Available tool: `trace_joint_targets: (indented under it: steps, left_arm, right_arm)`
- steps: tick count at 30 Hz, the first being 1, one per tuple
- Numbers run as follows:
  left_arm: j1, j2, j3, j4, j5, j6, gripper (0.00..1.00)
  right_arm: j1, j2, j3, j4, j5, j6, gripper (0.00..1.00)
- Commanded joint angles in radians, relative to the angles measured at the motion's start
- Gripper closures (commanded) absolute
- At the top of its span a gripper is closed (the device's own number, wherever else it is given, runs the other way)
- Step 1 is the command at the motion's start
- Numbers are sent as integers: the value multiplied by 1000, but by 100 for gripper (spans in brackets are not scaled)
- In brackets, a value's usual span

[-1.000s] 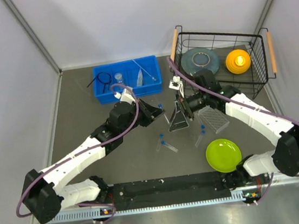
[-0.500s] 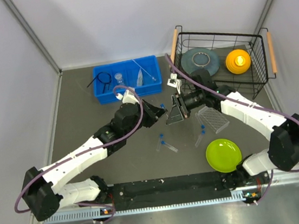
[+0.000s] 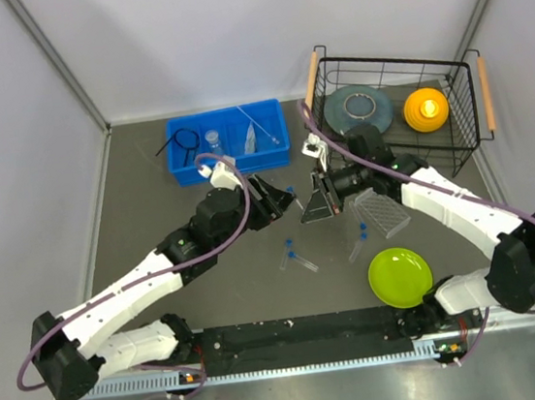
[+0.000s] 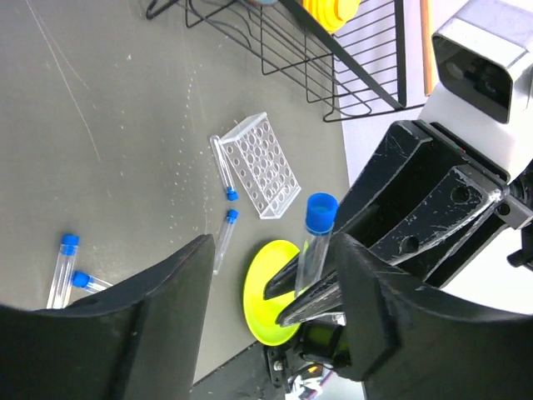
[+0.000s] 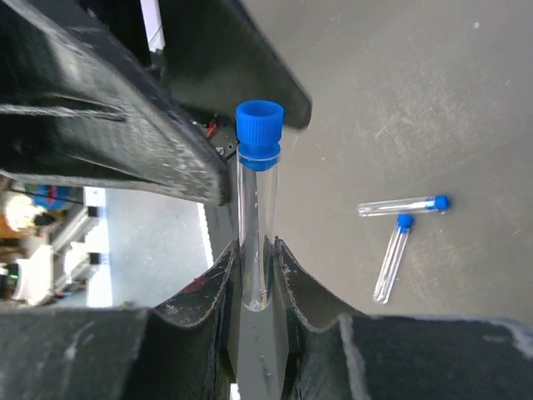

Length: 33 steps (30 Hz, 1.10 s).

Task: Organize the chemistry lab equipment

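One tube in transfer: the capped tube (image 5: 252,218) hangs in the air over the middle of the table (image 3: 152,214), toward its far edge, between the two grippers.
Grip, right gripper (image 5: 254,271): the fingers pinch the closed bottom end of the tube. Most of its length and the blue cap stand free above them.
Grip, left gripper (image 4: 273,250): the fingers are spread wide, one on each side of the tube. The tube sits off-centre, just beside one finger, and contact cannot be told.
Hazard, drop: if the right fingers release before the left fingers clamp, the tube falls and likely rolls.
Hazard, skewed closure: the off-centre tube meets one finger first. That push can lever it out of the short pinch or crack the thin wall.
Hazard, collision: the two grippers stand close together, and any further approach risks finger striking finger.
Surroundings, loose tubes (image 4: 62,271): four lie on the table, two toward the near edge and two just beside the rack.
Surroundings, tube rack (image 4: 260,165): it lies flat toward the right edge, near the wire basket (image 4: 350,67), with no tubes visible in its holes.
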State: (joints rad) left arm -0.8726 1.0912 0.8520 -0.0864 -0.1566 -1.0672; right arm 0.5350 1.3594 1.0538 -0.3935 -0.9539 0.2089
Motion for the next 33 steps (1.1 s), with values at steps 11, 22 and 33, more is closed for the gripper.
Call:
trace_joint_targets:
  steps: [11, 22, 33]
  left_arm:
    - [101, -264, -63, -104, 358, 395, 1]
    - [127, -62, -206, 370, 845, 130, 11]
    - [123, 99, -228, 507, 881, 41, 37]
  right_arm:
    - [92, -135, -26, -375, 234, -811, 90]
    - [174, -128, -12, -473, 274, -962, 88]
    - [200, -100, 0, -482, 271, -976, 87]
